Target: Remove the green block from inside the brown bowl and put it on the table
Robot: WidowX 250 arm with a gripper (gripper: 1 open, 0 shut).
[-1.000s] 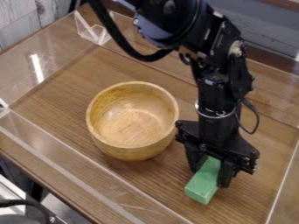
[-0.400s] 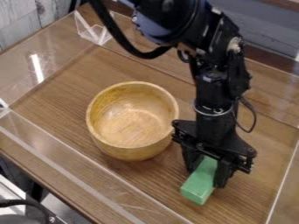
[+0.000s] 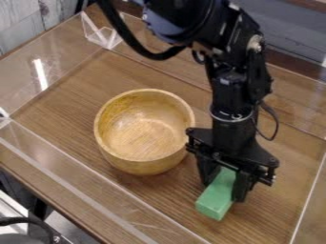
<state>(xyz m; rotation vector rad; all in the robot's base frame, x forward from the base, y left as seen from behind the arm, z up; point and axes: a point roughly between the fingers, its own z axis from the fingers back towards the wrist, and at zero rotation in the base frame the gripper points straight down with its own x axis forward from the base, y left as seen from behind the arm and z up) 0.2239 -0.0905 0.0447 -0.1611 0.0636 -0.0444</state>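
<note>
Although the fingertips are partly hidden behind the block, the green block [image 3: 218,195] is seen pinched between the fingers of the black gripper [image 3: 230,172]. The block is held tilted, low over the brown table [image 3: 135,206], outside and beside the brown bowl [image 3: 144,132]; contact with the tabletop cannot be confirmed.

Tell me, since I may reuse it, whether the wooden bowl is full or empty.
Empty: the wooden bowl shows only its bare inside.
</note>
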